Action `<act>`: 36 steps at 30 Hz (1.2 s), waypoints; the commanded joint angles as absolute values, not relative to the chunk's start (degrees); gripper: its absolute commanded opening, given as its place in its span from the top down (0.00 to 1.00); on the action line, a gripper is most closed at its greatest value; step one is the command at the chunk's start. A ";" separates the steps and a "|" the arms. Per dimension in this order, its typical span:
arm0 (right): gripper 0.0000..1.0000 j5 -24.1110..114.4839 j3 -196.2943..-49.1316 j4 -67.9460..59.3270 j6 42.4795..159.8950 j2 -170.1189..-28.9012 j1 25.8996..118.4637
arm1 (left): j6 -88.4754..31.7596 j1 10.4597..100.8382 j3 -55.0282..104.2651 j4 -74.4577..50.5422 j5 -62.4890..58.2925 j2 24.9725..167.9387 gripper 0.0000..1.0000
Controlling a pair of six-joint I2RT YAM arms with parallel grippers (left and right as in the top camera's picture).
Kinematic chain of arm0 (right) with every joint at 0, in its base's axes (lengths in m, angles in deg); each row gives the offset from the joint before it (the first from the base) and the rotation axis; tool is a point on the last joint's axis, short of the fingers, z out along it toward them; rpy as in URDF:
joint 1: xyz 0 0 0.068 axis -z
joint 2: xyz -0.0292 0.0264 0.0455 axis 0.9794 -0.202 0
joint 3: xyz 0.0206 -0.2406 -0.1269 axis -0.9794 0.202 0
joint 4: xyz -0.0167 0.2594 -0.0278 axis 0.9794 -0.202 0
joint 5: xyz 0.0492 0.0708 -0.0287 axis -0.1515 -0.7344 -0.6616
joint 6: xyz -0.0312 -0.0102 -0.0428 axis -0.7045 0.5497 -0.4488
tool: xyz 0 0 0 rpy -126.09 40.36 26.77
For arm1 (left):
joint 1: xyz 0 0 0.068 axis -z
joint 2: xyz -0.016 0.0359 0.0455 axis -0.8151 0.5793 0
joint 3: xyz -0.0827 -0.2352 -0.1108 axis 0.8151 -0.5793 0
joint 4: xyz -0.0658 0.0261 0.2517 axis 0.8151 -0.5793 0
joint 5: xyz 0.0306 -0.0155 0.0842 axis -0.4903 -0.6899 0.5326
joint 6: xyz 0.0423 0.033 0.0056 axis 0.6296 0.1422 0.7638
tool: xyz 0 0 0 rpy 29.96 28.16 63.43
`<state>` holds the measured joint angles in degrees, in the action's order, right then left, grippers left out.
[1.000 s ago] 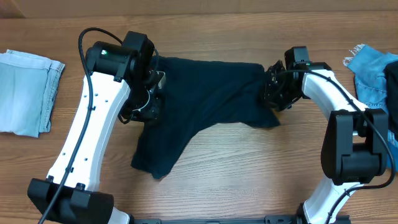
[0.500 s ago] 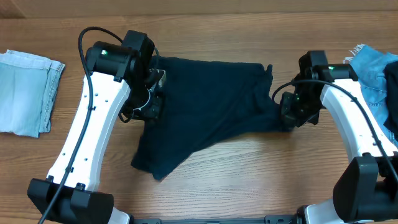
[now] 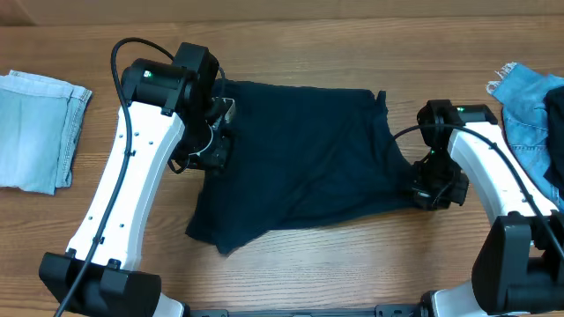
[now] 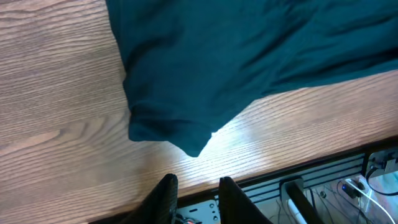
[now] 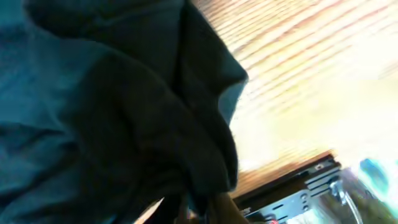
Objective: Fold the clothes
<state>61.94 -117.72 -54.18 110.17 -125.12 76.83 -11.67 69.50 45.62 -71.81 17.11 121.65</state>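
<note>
The clothes here are chiefly a dark navy garment (image 3: 300, 150) lying spread across the middle of the wooden table. My left gripper (image 3: 214, 150) sits at its left edge. In the left wrist view the left gripper (image 4: 197, 180) stands slightly open with nothing between its fingers, and the navy garment (image 4: 217, 62) lies ahead of it. My right gripper (image 3: 432, 192) is at the garment's near right corner. In the blurred right wrist view a bunched fold of the navy garment (image 5: 112, 112) runs down between the fingers of the right gripper (image 5: 199, 208), which is shut on it.
A folded pale blue denim piece (image 3: 35, 128) lies at the far left of the table. A brighter blue denim piece (image 3: 529, 106) is heaped at the right edge, close behind my right arm. The table's front edge and rail (image 4: 311, 180) run just below the left fingers.
My right gripper has dragged the garment's right corner outward and toward the front edge, spreading the fabric wider. The left arm has stayed where it was.
</note>
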 commanded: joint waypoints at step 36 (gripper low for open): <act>0.73 42.95 -117.59 19.57 94.35 -143.85 77.79 | -10.42 69.41 46.63 -60.64 11.89 119.94 0.51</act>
<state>38.77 -117.17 18.24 94.39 -143.78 77.57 -11.23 69.50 45.62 -60.95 13.44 121.54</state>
